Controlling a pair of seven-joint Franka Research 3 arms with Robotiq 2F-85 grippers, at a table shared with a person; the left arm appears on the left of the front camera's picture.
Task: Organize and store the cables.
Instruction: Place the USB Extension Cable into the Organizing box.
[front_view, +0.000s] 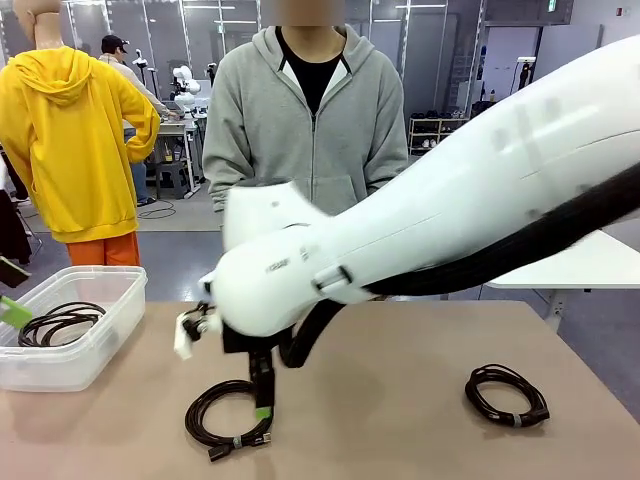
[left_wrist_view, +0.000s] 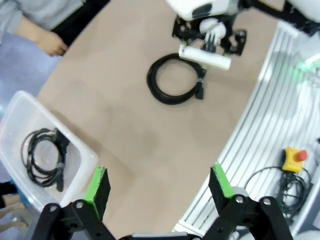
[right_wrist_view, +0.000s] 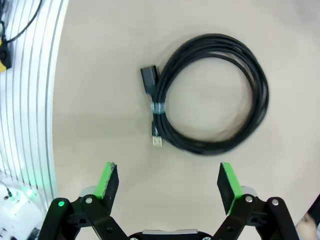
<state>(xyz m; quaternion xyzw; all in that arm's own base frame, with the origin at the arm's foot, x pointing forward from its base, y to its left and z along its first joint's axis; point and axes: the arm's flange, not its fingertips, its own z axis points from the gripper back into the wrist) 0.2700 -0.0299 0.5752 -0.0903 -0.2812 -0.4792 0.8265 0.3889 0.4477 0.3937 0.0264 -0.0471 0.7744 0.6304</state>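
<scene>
Here I am with my right pincer (right_wrist_view: 167, 182) reaching across the middle of the table (front_view: 400, 380), fingers pointing straight down and spread wide, pinching nothing. The near cable (right_wrist_view: 260, 97) lies flat right below me, a tidy black coil with its pale band and both plug ends bunched on one side. It sits just ahead of my green pads, not between them, so by my reckoning I am lined up to bring one finger inside the ring and one outside (the banded side looks like the firmest bite). Over on my other side, my left pincer (left_wrist_view: 159, 184) hangs empty too, spread just as wide, near the clear tub (front_view: 70, 372). One stored cable (left_wrist_view: 30, 162) is already coiled in the bottom of that tub, and I take it as the home for the rest. The far cable (front_view: 474, 398) waits alone toward the right end of the table, well apart from this one. The person (front_view: 300, 130) stands at the far edge, hands off the table. One in, two to go, I'd say.
</scene>
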